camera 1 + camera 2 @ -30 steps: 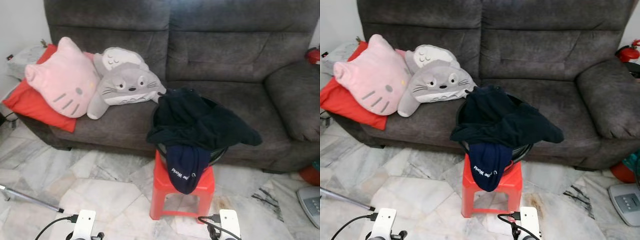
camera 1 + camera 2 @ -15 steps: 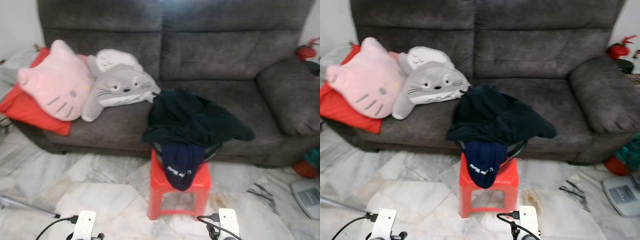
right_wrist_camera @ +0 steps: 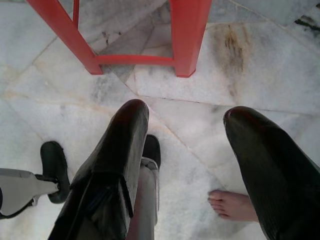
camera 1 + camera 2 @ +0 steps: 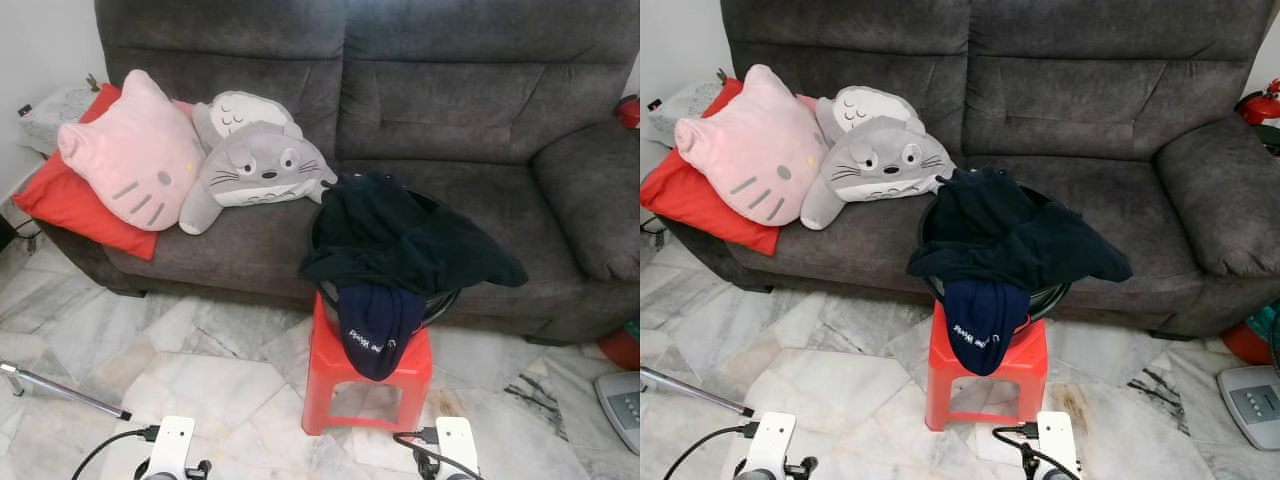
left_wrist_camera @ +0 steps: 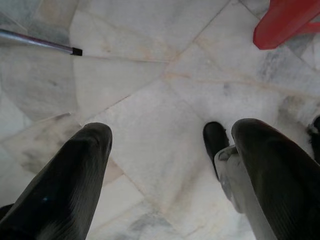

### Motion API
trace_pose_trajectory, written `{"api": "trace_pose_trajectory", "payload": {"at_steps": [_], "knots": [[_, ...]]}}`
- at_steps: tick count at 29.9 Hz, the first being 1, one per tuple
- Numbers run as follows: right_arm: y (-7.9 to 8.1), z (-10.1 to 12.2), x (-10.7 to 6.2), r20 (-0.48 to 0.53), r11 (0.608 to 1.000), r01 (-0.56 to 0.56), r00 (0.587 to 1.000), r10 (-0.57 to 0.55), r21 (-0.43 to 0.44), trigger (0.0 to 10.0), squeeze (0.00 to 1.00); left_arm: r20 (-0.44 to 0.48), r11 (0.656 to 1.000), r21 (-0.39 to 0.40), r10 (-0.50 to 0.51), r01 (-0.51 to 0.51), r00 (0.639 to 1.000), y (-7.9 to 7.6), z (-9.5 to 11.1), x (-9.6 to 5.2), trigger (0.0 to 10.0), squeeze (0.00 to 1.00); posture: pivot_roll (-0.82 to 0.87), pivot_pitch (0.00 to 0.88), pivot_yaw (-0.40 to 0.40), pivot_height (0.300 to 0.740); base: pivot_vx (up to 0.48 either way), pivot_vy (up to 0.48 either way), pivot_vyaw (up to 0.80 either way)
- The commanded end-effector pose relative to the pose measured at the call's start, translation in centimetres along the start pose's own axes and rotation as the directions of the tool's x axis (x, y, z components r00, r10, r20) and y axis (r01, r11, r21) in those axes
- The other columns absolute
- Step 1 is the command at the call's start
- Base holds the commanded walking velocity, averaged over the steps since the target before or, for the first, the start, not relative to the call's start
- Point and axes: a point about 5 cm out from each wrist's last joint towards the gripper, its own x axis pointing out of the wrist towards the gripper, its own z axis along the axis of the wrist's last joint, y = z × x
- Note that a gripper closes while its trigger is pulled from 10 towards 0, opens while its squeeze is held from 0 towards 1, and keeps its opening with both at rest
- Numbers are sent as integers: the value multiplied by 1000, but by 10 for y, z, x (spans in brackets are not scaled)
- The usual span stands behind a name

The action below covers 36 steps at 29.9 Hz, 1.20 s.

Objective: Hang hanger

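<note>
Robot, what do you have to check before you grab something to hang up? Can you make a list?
1. Clothes within sight: ok, dark clothes heaped in a basin on the red stool.
2. Hanger found: not ok, none visible.
3. Left end effector open, empty: ok.
4. Right end effector open, empty: ok.
5. Floor near feet: not ok, a person's bare toes close by.
6. Rail to hang on: cannot tell.

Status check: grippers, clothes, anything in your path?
Left gripper and right gripper open, well above floor. Dark clothes heaped on basin on red stool. Bare foot nearby.
</note>
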Motion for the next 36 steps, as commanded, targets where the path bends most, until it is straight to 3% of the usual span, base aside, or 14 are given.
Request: {"api": "trace_pose_trajectory", "payload": {"at_steps": [1,7,21,27,36], "knots": [[1,-3,0,-17,1000,4,1000,-4,10,10000,0,-23,1000,8,12,-11,1000,3,-6,-1,10000,0,-76,49,43,740,0,0,-669],[1,-3,0,-13,1000,3,1000,-3,9,10000,0,-26,1000,7,10,-10,1000,2,-7,-1,10000,0,-76,49,43,740,202,0,-596],[0,-3,-1,4,1000,14,1000,-14,24,10000,0,-40,1000,7,25,-24,999,17,-15,-4,10000,0,-77,48,43,740,261,0,0],[1,-3,-1,3,1000,7,1000,-7,24,10000,0,-34,1000,3,27,-27,999,19,-16,-4,10000,0,-75,48,42,740,0,0,-684],[0,-2,-1,14,1000,12,1000,-12,28,10000,0,-33,1000,14,12,-12,999,2,-9,-1,10000,0,-77,49,43,740,0,0,0]]}}
